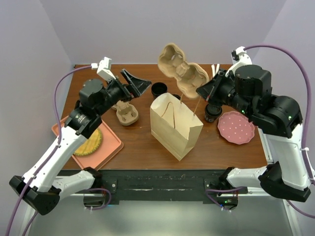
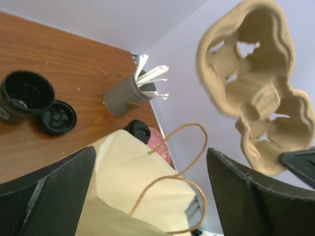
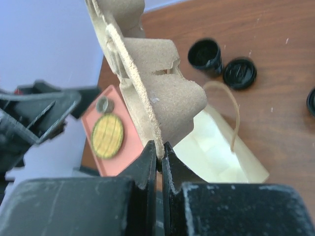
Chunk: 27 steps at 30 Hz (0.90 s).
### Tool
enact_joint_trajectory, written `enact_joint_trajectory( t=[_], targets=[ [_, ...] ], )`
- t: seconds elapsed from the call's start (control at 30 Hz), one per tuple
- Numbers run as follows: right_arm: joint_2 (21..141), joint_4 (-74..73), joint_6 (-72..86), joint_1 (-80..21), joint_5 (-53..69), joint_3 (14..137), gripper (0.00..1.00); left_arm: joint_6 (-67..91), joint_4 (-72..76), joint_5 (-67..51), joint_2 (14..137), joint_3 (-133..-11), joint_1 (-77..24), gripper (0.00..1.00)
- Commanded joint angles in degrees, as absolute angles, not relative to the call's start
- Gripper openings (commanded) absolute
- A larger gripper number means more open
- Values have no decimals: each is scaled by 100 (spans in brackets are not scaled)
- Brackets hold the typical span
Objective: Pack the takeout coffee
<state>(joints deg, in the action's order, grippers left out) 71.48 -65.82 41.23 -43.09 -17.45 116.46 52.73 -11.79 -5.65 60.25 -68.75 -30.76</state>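
Note:
The takeout coffee [image 1: 213, 112], a small black cup with a black sip lid, stands on the table right of the open paper bag [image 1: 174, 125]. It also shows in the left wrist view [image 2: 138, 131], behind the bag [image 2: 133, 187]. My right gripper [image 1: 202, 90] is shut on the edge of a brown pulp cup carrier [image 1: 183, 71] and holds it in the air above the bag. The right wrist view shows the jaws [image 3: 160, 150] pinching the carrier's rim [image 3: 147, 78]. My left gripper [image 1: 142, 84] is open and empty, raised left of the bag; in its own view [image 2: 150, 191] the bag handles lie between the jaws.
A lidless black cup [image 1: 159, 90] and a loose black lid [image 2: 58, 117] sit behind the bag. A grey holder with stirrers [image 1: 215, 71] stands at the back right. A pink plate [image 1: 236, 127] lies right of the coffee. A second small carrier [image 1: 127, 114] and a pink tray [image 1: 110, 145] lie at the left.

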Motion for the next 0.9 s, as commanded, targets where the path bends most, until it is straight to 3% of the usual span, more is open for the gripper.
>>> enact_joint_trajectory(
  t=[0.0, 0.03, 0.13, 0.33, 0.73, 0.87],
  targets=[
    [7190, -7874, 4447, -4324, -1039, 12260, 0, 3703, -1225, -1019, 6650, -7563, -2892, 95],
    [7172, -8101, 4552, -4316, -976, 12287, 0, 3222, -1431, -1394, 6836, -7759, -2900, 86],
    [7032, -8306, 4675, -4324, -748, 12296, 0, 2656, -1872, -1931, 7347, -8182, -2900, 73],
    [6636, -8306, 5080, -4324, -799, 11681, 0, 2689, -1407, -2126, 7295, -7718, -2900, 64],
    [6267, -8297, 5238, -4324, -1011, 10987, 0, 1830, -756, -3321, 6865, -7374, -2918, 62],
    [6144, -8306, 5309, -4316, -1002, 10793, 0, 1512, -1149, -2919, 6890, -7496, -2918, 60]
  ],
)
